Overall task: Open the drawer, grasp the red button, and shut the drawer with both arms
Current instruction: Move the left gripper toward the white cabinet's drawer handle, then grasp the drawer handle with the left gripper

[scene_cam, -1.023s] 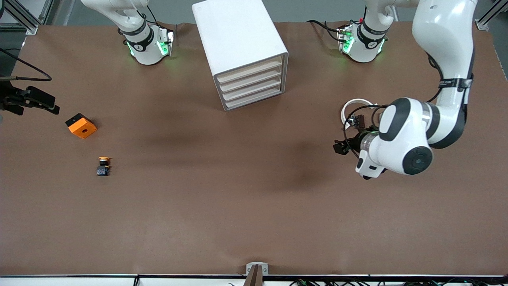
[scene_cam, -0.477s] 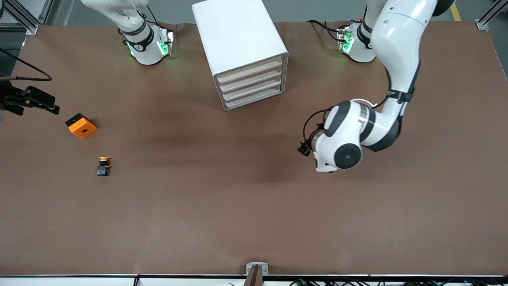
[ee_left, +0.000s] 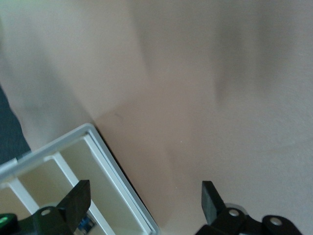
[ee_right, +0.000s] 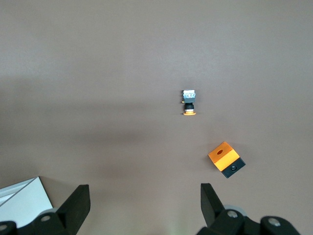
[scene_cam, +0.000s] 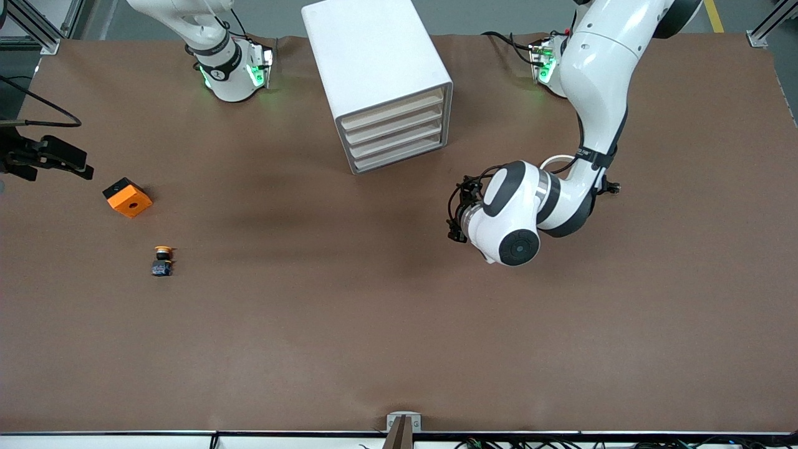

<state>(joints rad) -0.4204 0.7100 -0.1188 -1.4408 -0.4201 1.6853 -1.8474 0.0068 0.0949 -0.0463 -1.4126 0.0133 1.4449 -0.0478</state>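
Note:
The tall white cabinet point(scene_cam: 374, 68) stands between the two arm bases, and all the cream drawer fronts point(scene_cam: 395, 130) are pushed in. The button is hidden. My left gripper point(scene_cam: 454, 215) hangs open over bare table in front of the drawers, toward the left arm's end. In the left wrist view its fingers point(ee_left: 74, 201) are spread wide with nothing between them, and the cabinet's front edge point(ee_left: 100, 152) runs between them. My right gripper point(ee_right: 144, 203) is at the left edge of the front view. It is open and empty, high over the table.
A yellow-capped button point(scene_cam: 163, 260) point(ee_right: 189, 103) and an orange cube with a hole point(scene_cam: 128, 197) point(ee_right: 225, 159) lie toward the right arm's end. My right gripper hangs high over that table edge. A white ring point(scene_cam: 553, 163) lies under the left arm.
The left arm has swung from its end of the table toward the cabinet, carrying its open gripper closer to the drawer fronts. Nothing else has moved.

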